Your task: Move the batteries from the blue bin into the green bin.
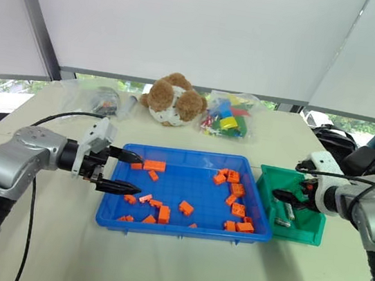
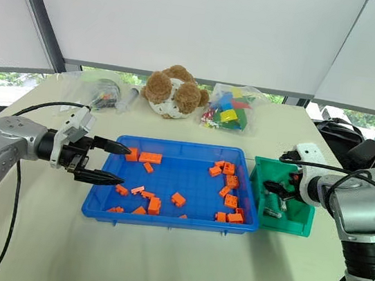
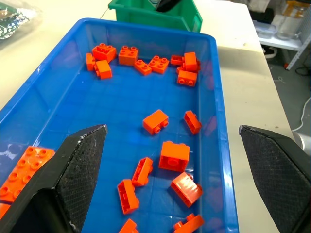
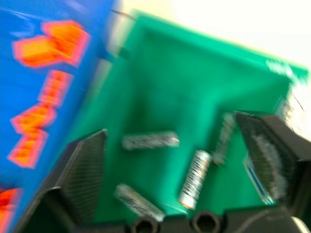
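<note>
My right gripper (image 4: pixel 172 160) hangs spread wide over the small deep green plastic bin (image 1: pixel 304 230), gripping nothing; four silver-grey metal batteries (image 4: pixel 194 178) lie loose on its floor. Left gripper (image 3: pixel 170 170) is splayed and empty above the wide shallow blue plastic tray (image 3: pixel 221 87), where I see only orange toy bricks (image 3: pixel 155 121), about eighteen. Risk as I judge it: pulling back low, a finger could catch the bin wall and tip the batteries out.

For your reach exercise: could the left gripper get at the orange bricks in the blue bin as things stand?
Probably yes. The left gripper hangs open at the blue bin's near-left edge, with loose orange bricks lying uncovered ahead and nothing between.
</note>
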